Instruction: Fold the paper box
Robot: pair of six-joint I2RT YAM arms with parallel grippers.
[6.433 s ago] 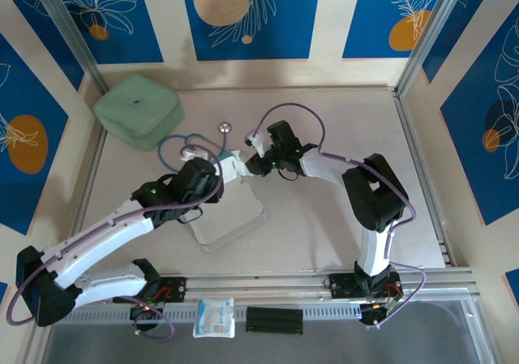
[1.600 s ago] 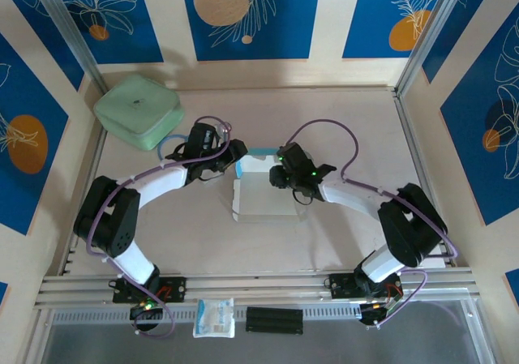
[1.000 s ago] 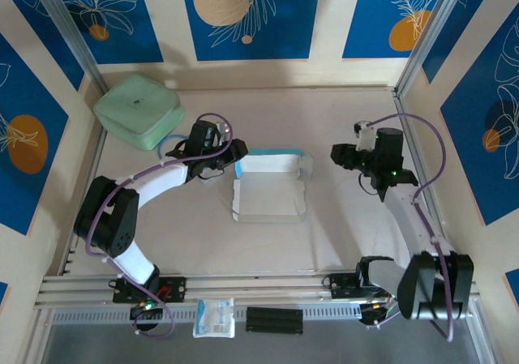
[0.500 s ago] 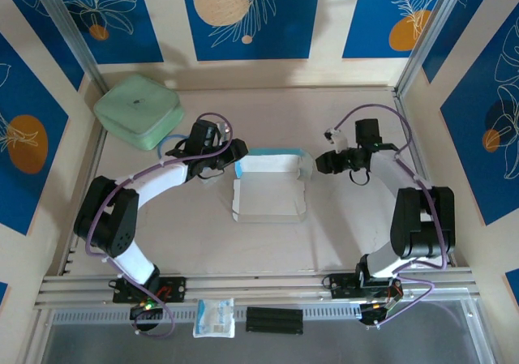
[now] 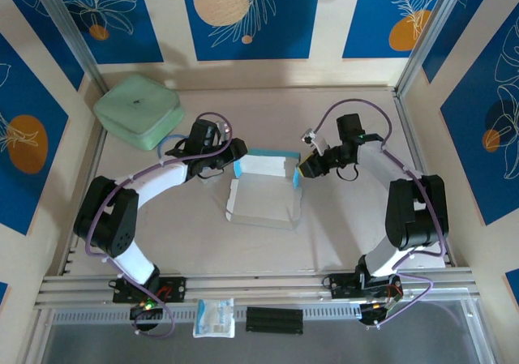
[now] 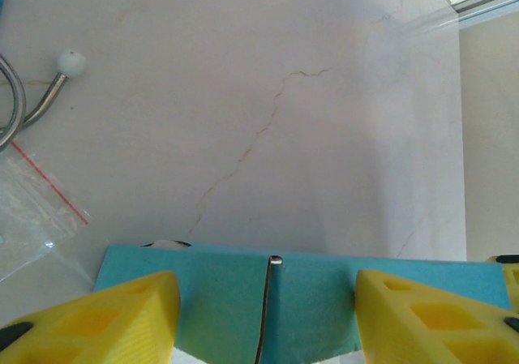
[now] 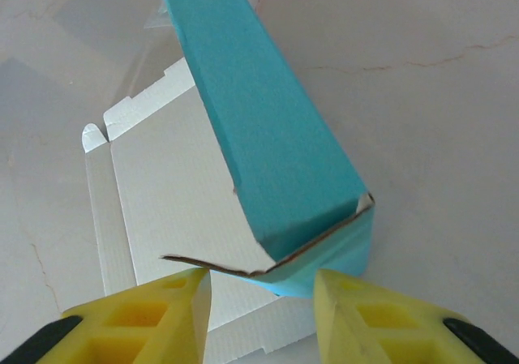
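Paper box (image 5: 261, 200) sits mid-table, part folded. White inside faces up, the teal far wall and right wall stand raised, and the near panel lies flat on the table (image 5: 349, 234).

Right claw (image 5: 302, 169) is at the box's right wall. In the wrist view its fingers (image 7: 261, 279) are spread, with the near corner of the teal wall (image 7: 268, 137) in the gap. Can't tell if the pads actually touch the card.

Left claw (image 5: 233, 160) is at the far-left corner. In its wrist view the fingers (image 6: 263, 287) are spread wide, and the teal panel (image 6: 312, 295) with its slit runs across behind both tips. Contact is unclear.

Beside it lie a clear plastic bag (image 6: 32, 210) and a metal tube with a white ball tip (image 6: 71, 62). A mint-green case (image 5: 138, 113) is at the far-left corner, well apart from the box.
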